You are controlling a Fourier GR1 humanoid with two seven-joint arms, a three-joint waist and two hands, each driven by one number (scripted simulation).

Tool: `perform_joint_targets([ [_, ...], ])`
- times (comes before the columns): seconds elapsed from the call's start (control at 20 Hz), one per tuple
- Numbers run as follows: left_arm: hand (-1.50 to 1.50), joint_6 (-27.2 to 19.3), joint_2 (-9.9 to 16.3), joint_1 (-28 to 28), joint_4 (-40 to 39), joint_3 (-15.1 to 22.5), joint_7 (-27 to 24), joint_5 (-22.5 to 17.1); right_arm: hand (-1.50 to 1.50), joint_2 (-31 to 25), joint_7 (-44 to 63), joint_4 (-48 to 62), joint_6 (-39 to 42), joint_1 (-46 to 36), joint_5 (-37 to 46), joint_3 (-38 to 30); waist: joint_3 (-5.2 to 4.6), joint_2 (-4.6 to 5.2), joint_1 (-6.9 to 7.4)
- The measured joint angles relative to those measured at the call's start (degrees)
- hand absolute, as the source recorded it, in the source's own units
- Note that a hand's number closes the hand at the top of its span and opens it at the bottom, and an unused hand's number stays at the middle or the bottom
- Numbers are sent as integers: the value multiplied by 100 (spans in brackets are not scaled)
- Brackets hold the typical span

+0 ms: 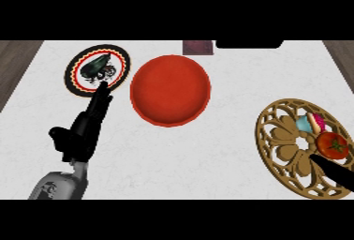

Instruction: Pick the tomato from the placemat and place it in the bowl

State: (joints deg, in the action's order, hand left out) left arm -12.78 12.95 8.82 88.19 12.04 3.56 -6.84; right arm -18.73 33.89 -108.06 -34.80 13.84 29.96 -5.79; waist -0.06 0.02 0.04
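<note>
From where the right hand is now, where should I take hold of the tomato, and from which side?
Grip the tomato round its rounded red body, probably from above and from the near side, where the right hand already lies just short of it. Its stem faces up, and the cupcake crowds the far side on the placemat.

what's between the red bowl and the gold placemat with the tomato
Only bare white counter, in the head view. It separates the bowl from the placemat holding the tomato.

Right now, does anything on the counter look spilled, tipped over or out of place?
Nothing stands out. The tomato sits on the gold placemat beside a cupcake, the red bowl is upright, and the right robot hand is close to the tomato.
</note>
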Motion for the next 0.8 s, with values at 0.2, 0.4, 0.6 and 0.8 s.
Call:
perform_joint_targets([
  [0.2, 0, 80, -128, -10, 32, -117, 57, 116, -150, 191, -406, 123, 182, 91, -179, -87, 5, -4, -16],
  [0.4, 0, 174, -222, -198, 89, -176, 1, 249, -150, 400, -892, 236, 238, 161, -386, -234, 6, -6, -19],
  [0.6, 0, 153, -359, -170, 158, -199, 98, 372, -150, 699, -1401, 237, 175, 205, -575, -213, 8, -7, -23],
  [0.8, 0, 240, -454, -88, 53, -262, 102, 461, -150, 808, -1653, 118, 288, 193, -788, -337, 6, -7, -26],
])
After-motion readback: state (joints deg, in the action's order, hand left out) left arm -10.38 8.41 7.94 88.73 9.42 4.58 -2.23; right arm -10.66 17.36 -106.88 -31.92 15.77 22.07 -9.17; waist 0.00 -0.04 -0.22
